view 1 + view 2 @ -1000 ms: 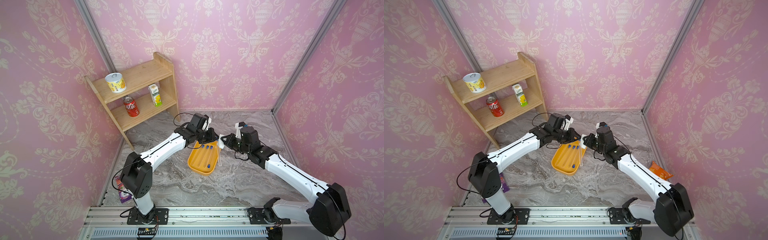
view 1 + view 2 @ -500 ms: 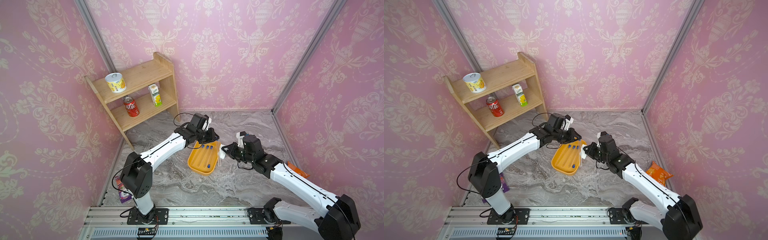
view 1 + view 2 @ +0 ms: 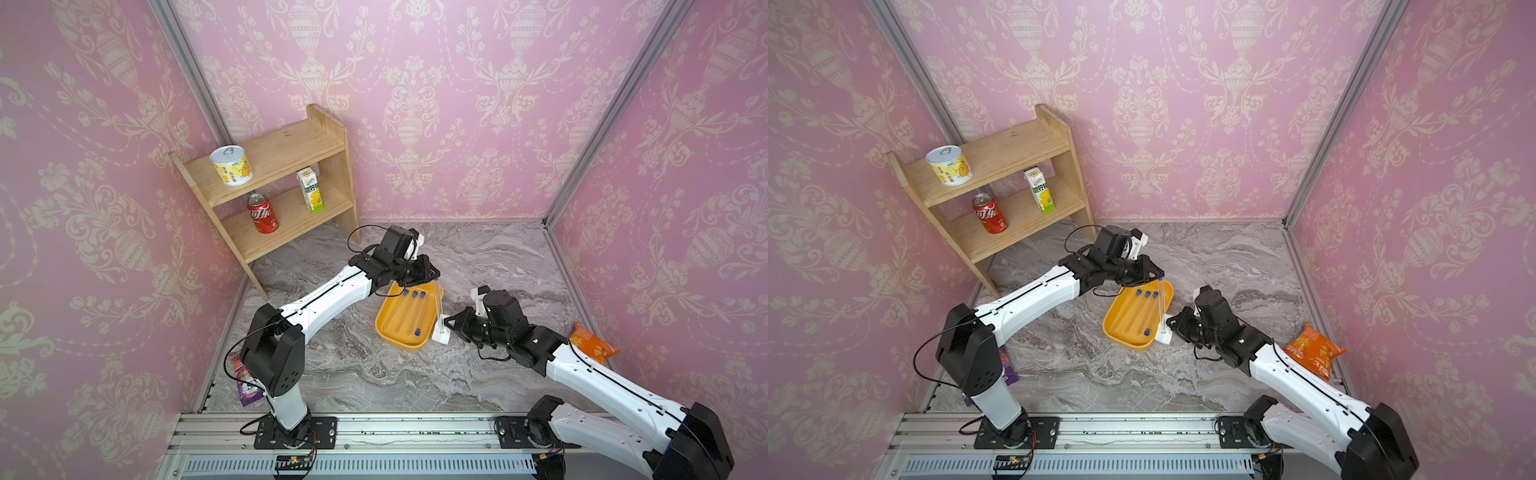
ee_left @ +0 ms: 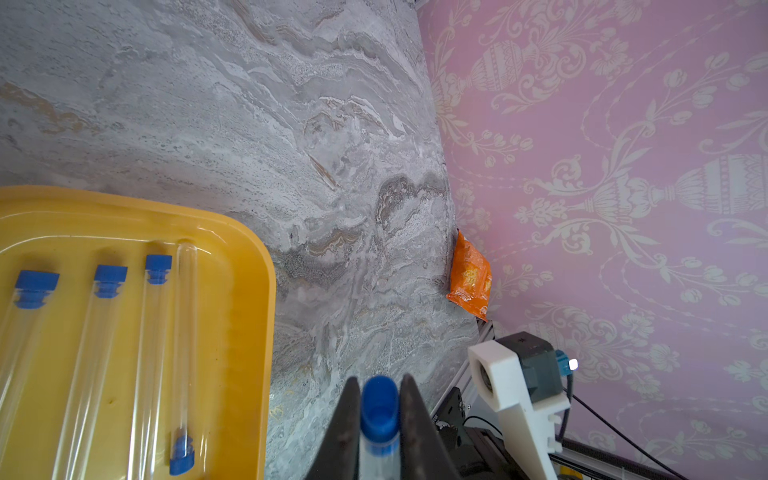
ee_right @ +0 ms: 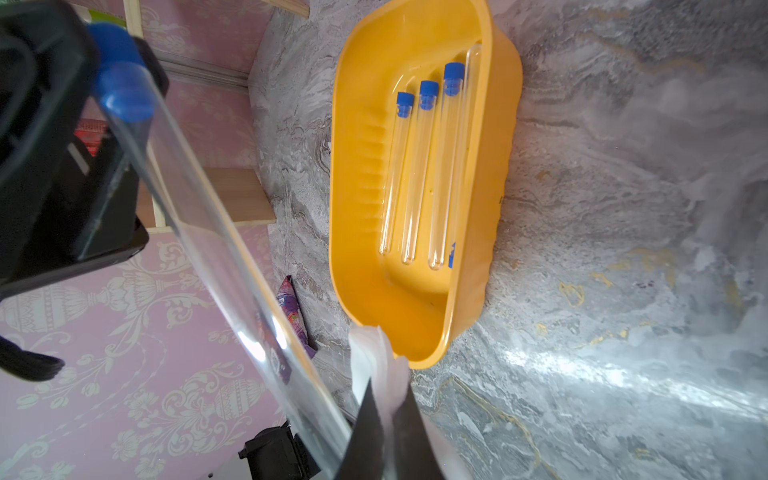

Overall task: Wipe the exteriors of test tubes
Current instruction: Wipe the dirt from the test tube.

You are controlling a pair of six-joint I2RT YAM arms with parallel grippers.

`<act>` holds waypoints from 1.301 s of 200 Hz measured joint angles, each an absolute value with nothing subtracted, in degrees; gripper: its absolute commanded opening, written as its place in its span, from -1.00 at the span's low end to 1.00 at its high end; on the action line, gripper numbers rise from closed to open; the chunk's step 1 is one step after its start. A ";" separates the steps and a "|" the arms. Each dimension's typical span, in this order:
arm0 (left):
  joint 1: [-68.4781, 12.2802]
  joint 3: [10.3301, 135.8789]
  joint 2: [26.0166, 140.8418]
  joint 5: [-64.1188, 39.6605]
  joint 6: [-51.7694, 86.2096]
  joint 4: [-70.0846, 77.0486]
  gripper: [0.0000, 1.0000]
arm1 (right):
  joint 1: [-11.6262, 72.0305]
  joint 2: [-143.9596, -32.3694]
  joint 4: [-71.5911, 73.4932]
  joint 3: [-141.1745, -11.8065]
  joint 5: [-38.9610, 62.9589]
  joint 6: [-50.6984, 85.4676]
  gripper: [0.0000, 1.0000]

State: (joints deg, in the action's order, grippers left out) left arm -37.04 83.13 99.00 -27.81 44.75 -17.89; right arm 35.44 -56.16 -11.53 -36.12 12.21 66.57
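Left claw (image 3: 432,274) is clamped on the blue cap (image 4: 379,405) of the held test tube (image 3: 439,305), which hangs up off the tabletop (image 3: 374,382) at a slight tilt, clear end pointing down toward the front. It runs along the right side of the yellow tray (image 3: 405,345), just over its rim.

Right claw (image 3: 448,324) is pinched tight on the white wiping pad (image 3: 440,334), and the pad sits right at the bottom end of that tube. In the right wrist view the glass passes just beside the pad (image 5: 374,365), pretty much touching. Can't tell if the pad actually wraps around it.

The other four test tubes (image 5: 417,174) lie side by side inside the tray, which is roughly mid-tabletop. Three have their caps toward the back edge. The fourth, nearest the tray's right wall, is flipped with its cap toward the front.

Other stuff around:
- a wooden shelf (image 3: 286,149) in the back left corner with a tin, a red can and a small carton on it
- an orange snack bag (image 3: 1312,351) against the right edge
- a purple packet (image 3: 247,384) by the left edge near the front
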 measured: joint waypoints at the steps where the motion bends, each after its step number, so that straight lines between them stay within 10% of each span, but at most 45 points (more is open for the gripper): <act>1: -37.04 83.13 99.00 -27.81 44.75 -17.89 -0.69 | 35.46 -55.96 -11.60 -36.07 12.23 66.61 -1.00; 174: -36.27 83.85 99.79 -27.55 44.03 -19.11 -0.70 | 37.54 -50.26 -9.23 -37.71 14.74 63.55 -1.00; 260: -34.65 84.95 100.36 -26.46 44.05 -19.03 -0.69 | 56.60 -59.48 -19.55 -50.78 -20.01 48.95 -1.00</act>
State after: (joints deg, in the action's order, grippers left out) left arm -34.65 84.95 100.36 -26.46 44.05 -19.03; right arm 56.60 -59.48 -19.55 -50.78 -20.01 48.95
